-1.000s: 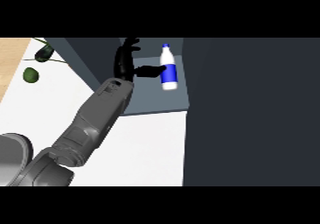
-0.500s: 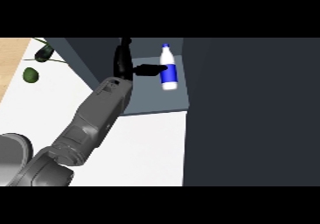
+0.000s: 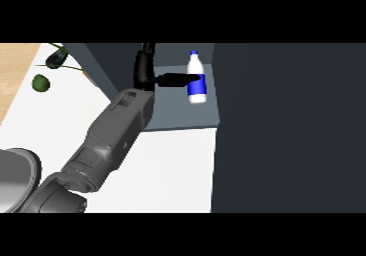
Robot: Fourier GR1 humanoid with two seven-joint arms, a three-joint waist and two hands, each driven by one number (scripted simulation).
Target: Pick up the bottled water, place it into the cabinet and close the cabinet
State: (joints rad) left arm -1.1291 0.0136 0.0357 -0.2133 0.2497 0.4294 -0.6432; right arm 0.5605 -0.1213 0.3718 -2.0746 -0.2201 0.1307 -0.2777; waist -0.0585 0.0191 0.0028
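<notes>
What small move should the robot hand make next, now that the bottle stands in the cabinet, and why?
Probably draw the left robot hand back out of the cabinet. The bottled water stands upright on the shelf, and the thumb reaches toward its label; whether it touches is unclear. The fingers point straight up, not curled round it. The arm lies across the opening, so the cabinet cannot be closed until it clears.

green plant leaves (image 3: 47,67) | upper left | over white counter (image 3: 164,170) | wooden floor (image 3: 12,75) left edge
</notes>
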